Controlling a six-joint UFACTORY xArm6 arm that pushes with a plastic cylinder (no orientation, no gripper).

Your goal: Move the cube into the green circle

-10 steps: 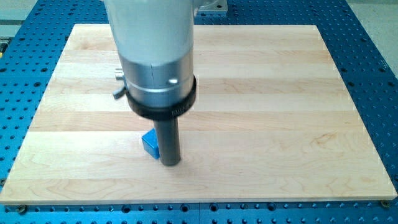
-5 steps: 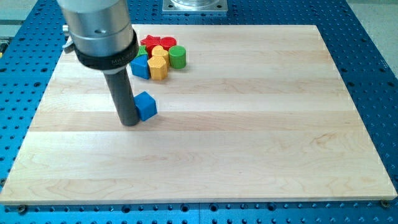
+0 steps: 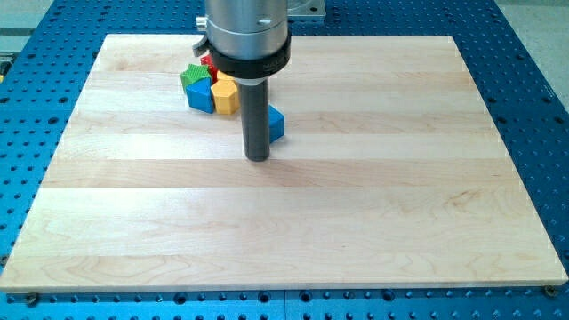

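My tip (image 3: 257, 158) rests on the wooden table (image 3: 373, 196); this rod carries no claw. The blue cube (image 3: 276, 124) sits just right of the rod, apparently touching. Left of the cube cluster green (image 3: 191, 76), blue (image 3: 201, 96), yellow (image 3: 226, 96) and red (image 3: 208, 64) blocks.

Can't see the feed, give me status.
My tip touching blue cube, view's lower left of it. Green circle hidden behind arm. Yellow block cluster close left.
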